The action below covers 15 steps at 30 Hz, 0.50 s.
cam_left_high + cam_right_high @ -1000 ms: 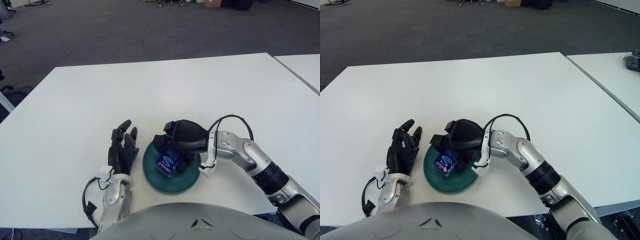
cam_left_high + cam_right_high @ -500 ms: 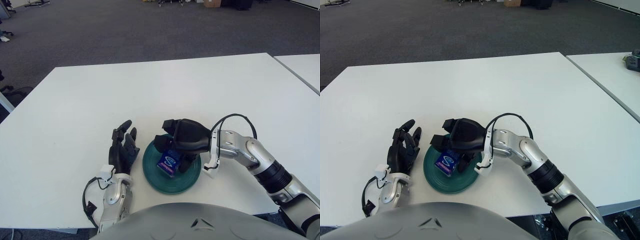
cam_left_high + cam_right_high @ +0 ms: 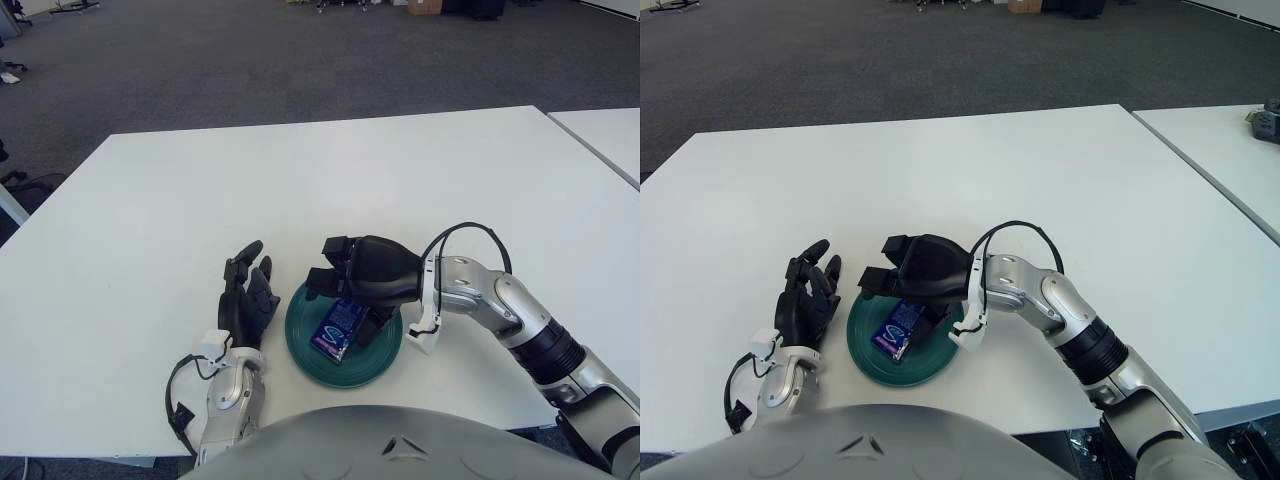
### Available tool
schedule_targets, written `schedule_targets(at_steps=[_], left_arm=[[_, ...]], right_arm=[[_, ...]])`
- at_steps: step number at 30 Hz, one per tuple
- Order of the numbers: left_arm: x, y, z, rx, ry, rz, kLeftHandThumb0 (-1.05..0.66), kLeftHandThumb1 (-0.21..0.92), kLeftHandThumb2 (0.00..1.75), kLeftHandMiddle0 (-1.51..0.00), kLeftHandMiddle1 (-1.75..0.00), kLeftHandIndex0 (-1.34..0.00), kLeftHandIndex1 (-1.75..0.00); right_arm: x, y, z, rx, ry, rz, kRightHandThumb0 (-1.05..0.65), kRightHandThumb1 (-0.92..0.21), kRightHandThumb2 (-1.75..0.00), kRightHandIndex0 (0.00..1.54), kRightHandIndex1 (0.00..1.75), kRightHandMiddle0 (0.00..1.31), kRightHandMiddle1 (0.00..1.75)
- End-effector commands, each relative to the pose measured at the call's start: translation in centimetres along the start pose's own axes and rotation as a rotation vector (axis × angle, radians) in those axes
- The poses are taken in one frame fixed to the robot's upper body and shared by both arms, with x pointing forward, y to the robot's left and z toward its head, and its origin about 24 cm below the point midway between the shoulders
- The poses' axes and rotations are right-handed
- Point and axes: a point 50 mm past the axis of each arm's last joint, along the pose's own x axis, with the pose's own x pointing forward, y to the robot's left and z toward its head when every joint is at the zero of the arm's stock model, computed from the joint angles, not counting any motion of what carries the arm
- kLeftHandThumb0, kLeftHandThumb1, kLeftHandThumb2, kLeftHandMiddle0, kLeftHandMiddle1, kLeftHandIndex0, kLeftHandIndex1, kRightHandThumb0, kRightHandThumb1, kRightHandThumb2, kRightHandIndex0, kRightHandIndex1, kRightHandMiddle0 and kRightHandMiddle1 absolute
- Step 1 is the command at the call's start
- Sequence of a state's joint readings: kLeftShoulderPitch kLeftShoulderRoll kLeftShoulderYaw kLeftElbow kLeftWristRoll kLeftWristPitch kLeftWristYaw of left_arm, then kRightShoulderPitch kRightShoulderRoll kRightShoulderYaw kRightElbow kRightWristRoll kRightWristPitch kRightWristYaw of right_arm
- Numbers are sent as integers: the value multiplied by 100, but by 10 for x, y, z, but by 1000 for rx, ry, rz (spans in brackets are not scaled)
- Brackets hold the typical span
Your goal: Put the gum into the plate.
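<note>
The gum [image 3: 335,328], a small blue pack, lies flat in the dark green plate [image 3: 300,347] near the table's front edge. My right hand [image 3: 328,268] hovers just over the far side of the plate, with its fingers spread above the pack and holding nothing. Its thumb reaches down beside the pack's right edge. My left hand [image 3: 246,296] hovers low over the table just left of the plate, with its fingers relaxed and empty.
The white table [image 3: 320,180] stretches far beyond the plate. A second white table [image 3: 610,135] stands at the right with a narrow gap between them. A black cable [image 3: 470,240] loops over my right wrist.
The gum stood tilted between my right fingers over the plate; now it lies flat in the plate. My right hand has let go and risen slightly. The left hand has not moved.
</note>
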State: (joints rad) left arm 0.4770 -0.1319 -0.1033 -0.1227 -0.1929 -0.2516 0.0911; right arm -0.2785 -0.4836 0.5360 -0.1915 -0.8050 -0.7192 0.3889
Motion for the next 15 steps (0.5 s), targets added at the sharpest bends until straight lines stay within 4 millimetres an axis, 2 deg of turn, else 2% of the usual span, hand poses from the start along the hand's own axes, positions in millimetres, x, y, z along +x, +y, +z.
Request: schedule_targets(at_steps=[1, 4, 5, 7, 8, 10, 11, 15], left_arm=[[1, -6, -1, -60, 6, 9, -82, 92, 85, -41, -1, -1, -91], [1, -5, -2, -73, 10, 6, -81, 92, 85, -41, 0, 0, -90], [1, -5, -2, -77, 10, 5, -82, 92, 85, -41, 0, 0, -90], [1, -5, -2, -82, 9, 1, -82, 92, 85, -41, 0, 0, -89], [1, -4, -2, -79, 6, -1, -82, 92, 85, -41, 0, 0, -88], [1, -4, -2, -70, -2, -5, -82, 92, 86, -40, 0, 0, -87], [0, -5, -2, -65, -6, -7, -81, 92, 86, -40, 0, 0, -87], [-1, -6, -1, -56, -15, -12, -81, 92, 87, -41, 0, 0, -87]], right_arm=[[0, -6, -1, -14, -1, -4, -69, -92, -69, 28, 147, 0, 88], [0, -6, -1, -12, -1, 0, -71, -92, -70, 27, 141, 0, 91], [0, -6, -1, -12, 0, 2, -72, -92, -71, 27, 131, 0, 90], [-1, -7, -2, -17, 3, 12, -74, -92, -73, 33, 91, 0, 86], [-1, -6, -2, -20, 5, 18, -74, -92, -74, 34, 83, 0, 85], [-2, -6, -2, -23, 10, 24, -76, -92, -78, 38, 56, 0, 79], [-2, -6, -3, -24, 12, 26, -77, -92, -80, 39, 46, 0, 75], [-5, -5, -4, -19, 21, 23, -80, -92, -86, 41, 27, 0, 65]])
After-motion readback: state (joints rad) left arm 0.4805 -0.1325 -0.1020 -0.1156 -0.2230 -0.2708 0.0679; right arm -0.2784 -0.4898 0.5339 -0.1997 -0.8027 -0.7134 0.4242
